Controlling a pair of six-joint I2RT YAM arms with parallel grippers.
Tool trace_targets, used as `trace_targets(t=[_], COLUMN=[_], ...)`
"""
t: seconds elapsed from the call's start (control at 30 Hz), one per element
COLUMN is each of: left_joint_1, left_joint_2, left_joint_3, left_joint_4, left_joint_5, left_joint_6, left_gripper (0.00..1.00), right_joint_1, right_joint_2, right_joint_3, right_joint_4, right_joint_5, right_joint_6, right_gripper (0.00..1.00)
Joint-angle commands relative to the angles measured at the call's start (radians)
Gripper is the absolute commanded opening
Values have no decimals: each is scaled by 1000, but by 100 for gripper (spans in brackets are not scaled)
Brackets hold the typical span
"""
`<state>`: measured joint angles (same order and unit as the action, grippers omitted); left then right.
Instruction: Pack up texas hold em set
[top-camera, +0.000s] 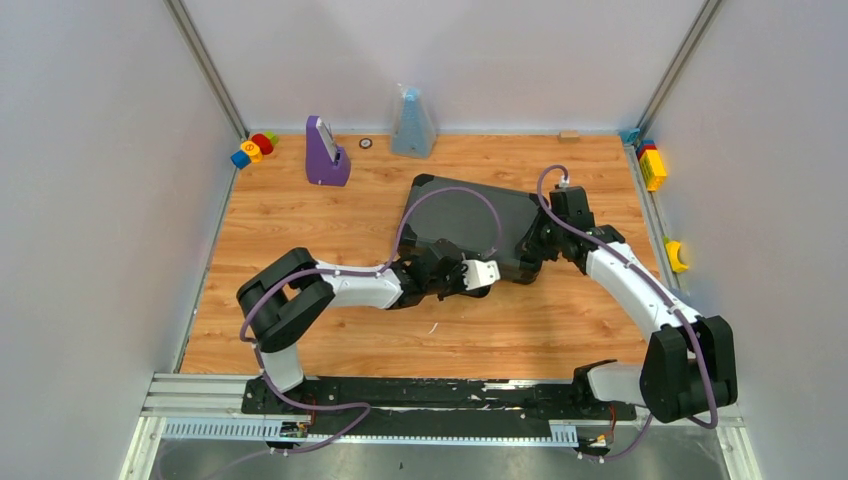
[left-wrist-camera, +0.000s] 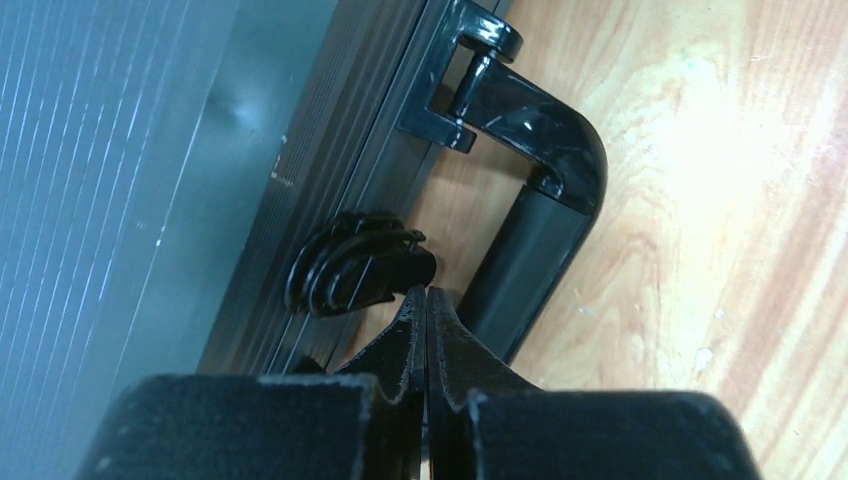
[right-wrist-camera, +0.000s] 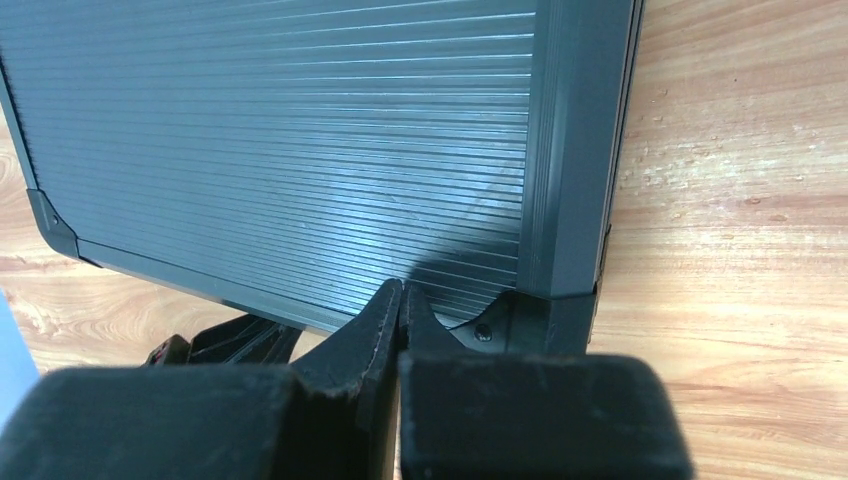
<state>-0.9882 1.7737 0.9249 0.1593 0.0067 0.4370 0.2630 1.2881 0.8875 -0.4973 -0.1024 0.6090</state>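
Latching step: closed, empty left gripper (left-wrist-camera: 422, 296) should press latch (left-wrist-camera: 352, 266) flat while closed, empty right gripper (right-wrist-camera: 400, 292) steadies briefcase (right-wrist-camera: 300, 130) corner.

briefcase (top-camera: 458, 218) contents: hidden, lid shut | small round object (top-camera: 366, 143): too small to tell

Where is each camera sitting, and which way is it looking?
Top camera: up behind the arms, looking down at the table and the case; the left arm and right arm show.
Left wrist camera: on the left arm, looking along its shut left pincer at the handle and latch.
Right wrist camera: on the right arm, looking past its shut right pincer over the ribbed lid.
Shared: all three see the case.
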Motion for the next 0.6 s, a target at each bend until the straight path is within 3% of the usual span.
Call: trace_targets(t=[0.0, 0.23, 0.4, 0.5, 0.57], left_joint_1=[-2, -3, -4, -3, -4], left_joint_2=[64, 150, 145, 113, 88], left_joint_3=[45, 91, 29, 6, 28], left_joint_4=[47, 76, 150, 133, 56], left_joint_5=[6, -138, -281, -215, -96], left_joint_6=[23, 32, 49, 78, 89], left_gripper=[0, 0, 0, 0, 0], right_joint_1=[-6, -6, -9, -11, -11], right_joint_2=[-3, -1, -31, -46, -52], right_joint_3=[27, 7, -13, -15, -13], right_joint_4=[24, 27, 28, 29, 29], right_joint_5=[-13, -22, -22, -23, -23], right_joint_6=[6, 14, 20, 16, 13], right_gripper=[0, 0, 0, 0, 0])
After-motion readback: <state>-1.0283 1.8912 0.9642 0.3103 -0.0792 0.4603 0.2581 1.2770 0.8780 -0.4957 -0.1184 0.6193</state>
